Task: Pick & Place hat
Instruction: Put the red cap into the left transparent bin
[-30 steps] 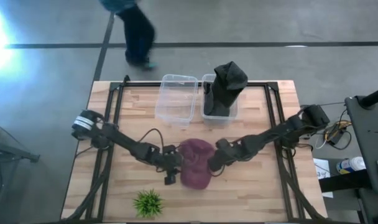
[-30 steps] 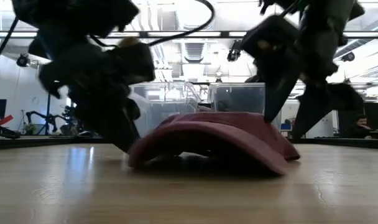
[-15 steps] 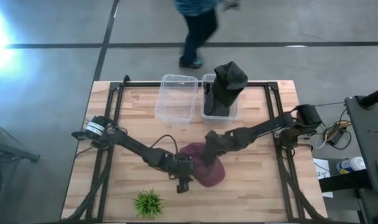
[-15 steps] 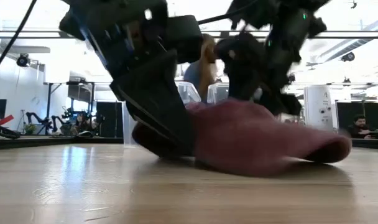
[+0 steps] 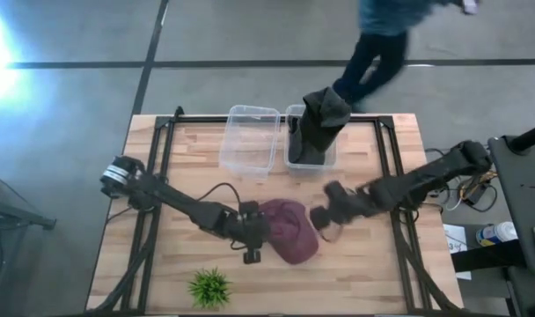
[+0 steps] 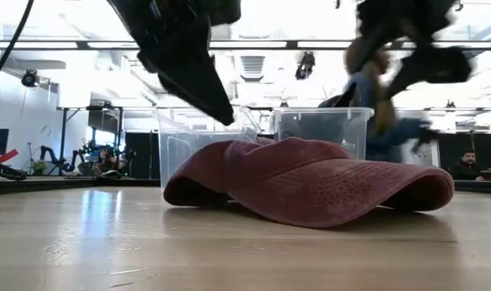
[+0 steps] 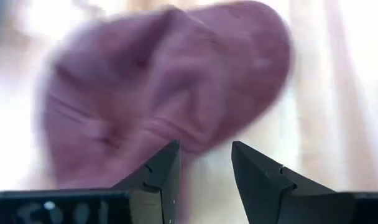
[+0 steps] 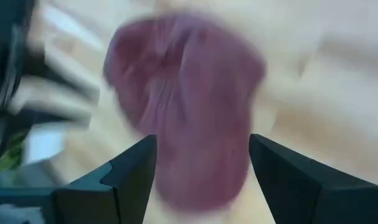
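A maroon cap (image 5: 289, 231) lies on the wooden table between my two grippers, its brim and crown resting flat on the wood in the low view (image 6: 310, 182). My left gripper (image 5: 252, 242) is open at the cap's left edge; in its wrist view (image 7: 206, 168) the cap (image 7: 164, 87) sits just beyond the fingertips. My right gripper (image 5: 323, 218) is open just right of the cap; its wrist view (image 8: 201, 168) shows the cap (image 8: 189, 93) ahead between the spread fingers. In the low view both grippers (image 6: 205, 81) (image 6: 415, 48) hang above the cap.
Two clear bins stand at the far side: the left one (image 5: 250, 141) holds nothing, and the right one (image 5: 289, 154) holds a dark cloth item (image 5: 325, 119). A small green plant (image 5: 210, 286) sits near the near edge. A person (image 5: 382, 44) walks past beyond the far edge.
Both grippers stayed open at the cap, and it slid a little toward the table's right. Then the left gripper rose, and the right gripper drew back toward the right and up. The cap now lies flat.
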You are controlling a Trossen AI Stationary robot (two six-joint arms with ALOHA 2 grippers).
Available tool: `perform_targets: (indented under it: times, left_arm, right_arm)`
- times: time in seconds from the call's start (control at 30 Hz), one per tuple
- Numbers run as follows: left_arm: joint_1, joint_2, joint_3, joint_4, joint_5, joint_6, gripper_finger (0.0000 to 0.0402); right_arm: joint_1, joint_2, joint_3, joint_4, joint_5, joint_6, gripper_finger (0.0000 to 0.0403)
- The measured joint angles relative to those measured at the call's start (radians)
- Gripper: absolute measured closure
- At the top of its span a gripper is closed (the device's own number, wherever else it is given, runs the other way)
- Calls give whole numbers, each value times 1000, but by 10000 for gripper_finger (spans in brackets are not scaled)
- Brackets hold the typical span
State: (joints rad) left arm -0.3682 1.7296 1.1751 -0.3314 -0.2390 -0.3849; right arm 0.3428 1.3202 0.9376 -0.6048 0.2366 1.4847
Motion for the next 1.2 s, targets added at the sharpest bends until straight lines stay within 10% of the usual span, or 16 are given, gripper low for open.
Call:
perform_targets:
  times: [0.37, 0.87, 1.2]
  left_arm:
    - [149, 11, -21, -7, -54, 224, 264]
    - [184, 15, -102, 5, 121, 149, 264]
    - [88, 15, -150, 21, 205, 42, 264]
  right_arm:
    - [336, 93, -103, 123, 67, 569, 152]
    - [344, 400, -128, 664, 149, 597, 152]
    - [323, 463, -109, 692, 345, 588, 152]
